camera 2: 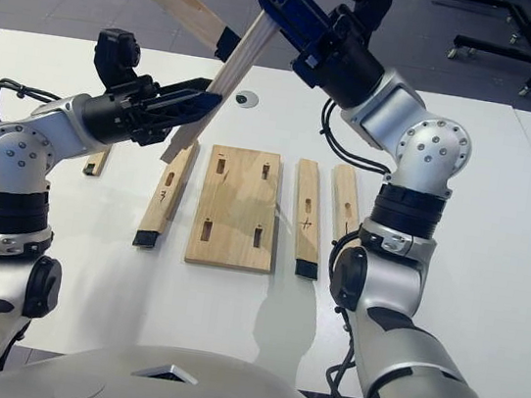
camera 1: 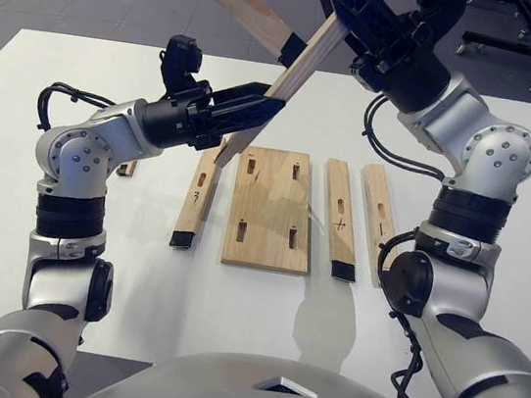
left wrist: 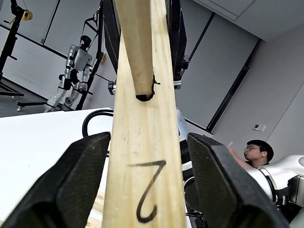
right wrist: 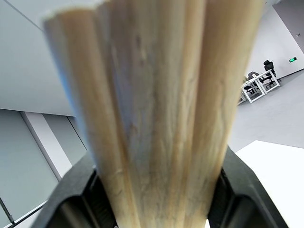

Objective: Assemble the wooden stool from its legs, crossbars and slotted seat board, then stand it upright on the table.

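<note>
Right up against my left wrist is a long pale wooden slat [left wrist: 142,156] with a hand-drawn 2 on its face. My left hand [camera 1: 271,101] is clamped on it near its lower end, one black finger on each side. The slat rises at a slant above the middle of the white table [camera 1: 12,173]. From my left wrist I see a rounded wooden end sitting in a slot in the slat's face. Higher up, my right hand [camera 1: 341,2] is closed on wood too. It looks like the upper stretch of the same slat, though I cannot be sure. A second pale wooden slat with a black cap on one end [camera 1: 239,2] meets the first between my two hands, cap end against it. It points up and off toward the far left corner.

Flat on the table's middle lies the rectangular pale wooden seat board with four slots [camera 1: 272,210]. Just beside its left long edge lies a slotted wooden leg with a black foot [camera 1: 197,194], foot toward the near edge. Near its right long edge lie another black-footed slotted leg [camera 1: 339,219] and, beside that, one more slotted leg [camera 1: 376,210] whose near end is hidden behind my right arm. A short wooden piece [camera 1: 127,169] peeks out from behind my left arm, nearer the left edge.
</note>
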